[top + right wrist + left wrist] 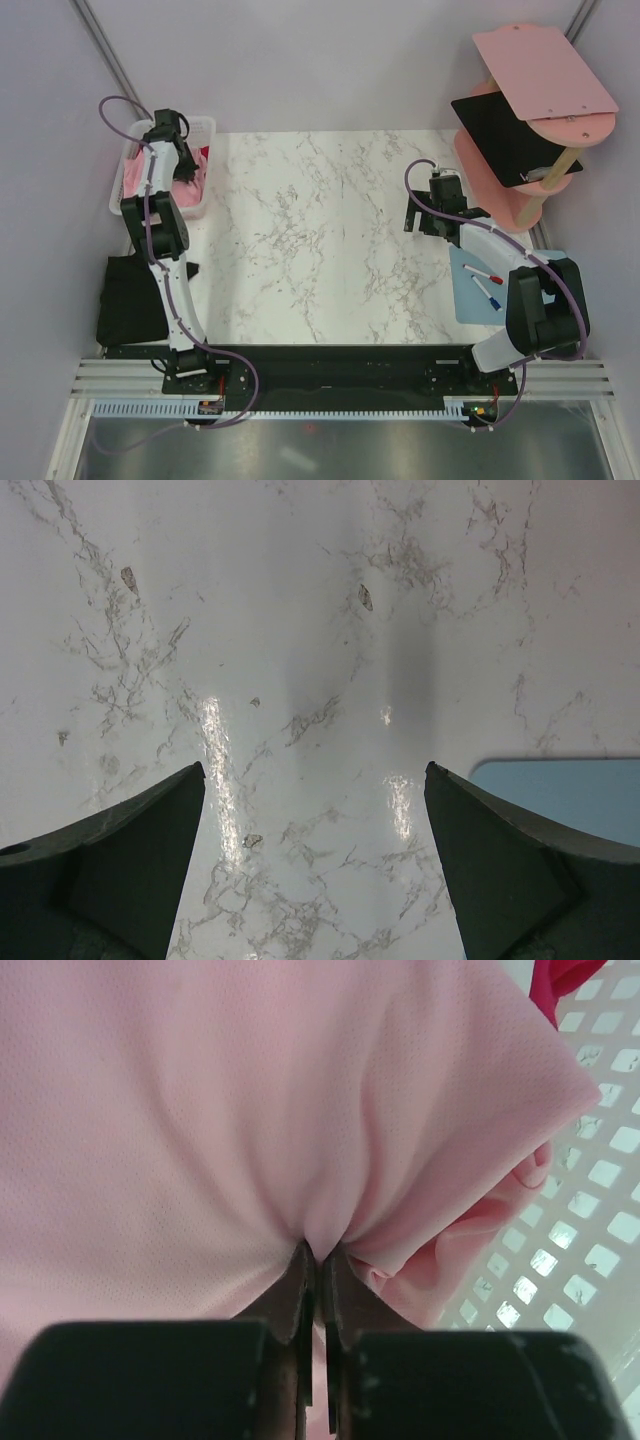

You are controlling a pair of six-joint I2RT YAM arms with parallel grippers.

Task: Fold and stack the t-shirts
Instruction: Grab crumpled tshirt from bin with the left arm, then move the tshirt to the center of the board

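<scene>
My left gripper [318,1252] is shut on a pinch of the light pink t-shirt [250,1110], inside the white basket [204,128] at the table's far left. From above the pink shirt [132,178] fills the basket, with a red t-shirt [197,165] beside it; the red one also shows in the left wrist view [565,980]. A black clipboard lies on the pink shelf. A black cloth [130,300] lies left of the left arm. My right gripper [315,775] is open and empty over bare marble.
The pink shelf boards [540,65] stand at the far right. A light blue mat [478,290] with markers [484,284] lies at the right edge; its corner shows in the right wrist view [560,790]. The basket's lattice wall [590,1250] is right of my left gripper.
</scene>
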